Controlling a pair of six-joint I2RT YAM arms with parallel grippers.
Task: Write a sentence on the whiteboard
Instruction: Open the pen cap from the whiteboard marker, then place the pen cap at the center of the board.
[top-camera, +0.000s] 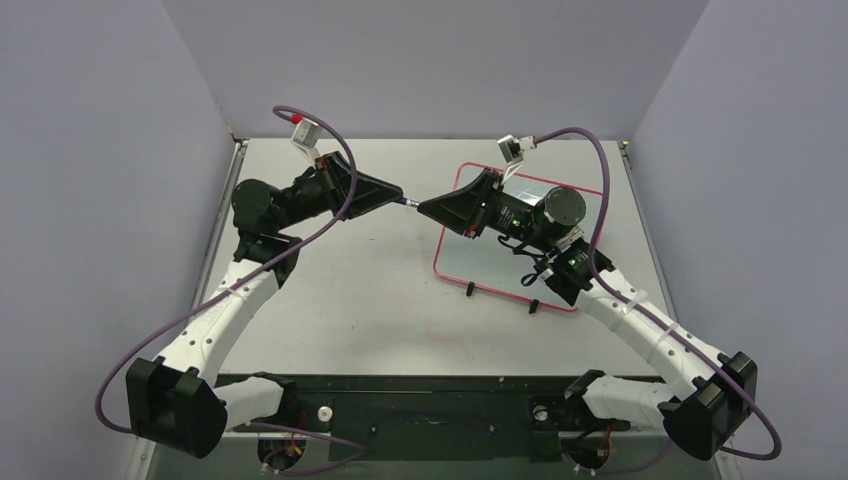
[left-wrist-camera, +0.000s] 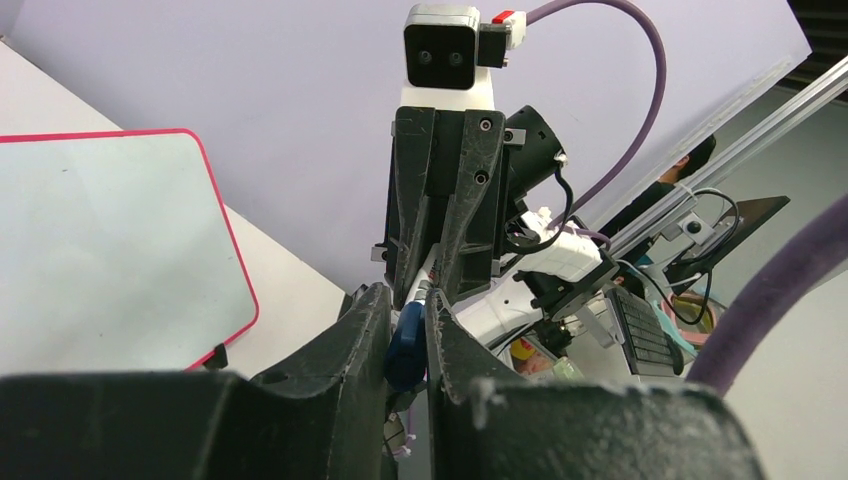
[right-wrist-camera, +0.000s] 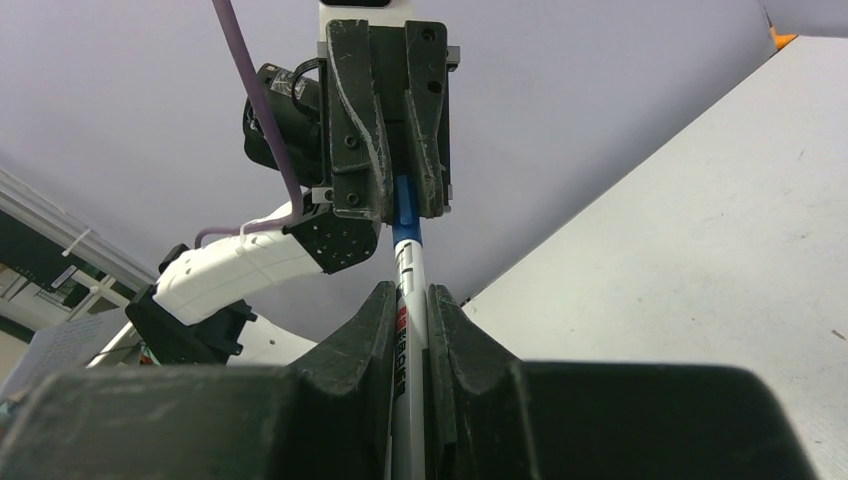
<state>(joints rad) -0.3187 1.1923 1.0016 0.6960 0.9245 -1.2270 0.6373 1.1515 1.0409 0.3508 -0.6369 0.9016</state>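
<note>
Top external: left hand (top-camera: 399, 198) clamped on blue cap (left-wrist-camera: 405, 340), right hand (top-camera: 421, 207) pinching the pen (right-wrist-camera: 408, 285), meeting above mid-counter (top-camera: 350, 300). Whiteboard (top-camera: 480, 265) sits toward the right edge, right arm partly covering it.

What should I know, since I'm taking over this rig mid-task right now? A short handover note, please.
Left gripper: shut on the blue cap.
Right gripper: shut on the pen, at its white barrel.
The two hold the pen in mid-air between them, left of the whiteboard, which sits on the table below the right arm.
Done: pen lifted, cap gripped but not yet off.
Left: pull the cap, write the sentence; the board's visible part is blank.
</note>
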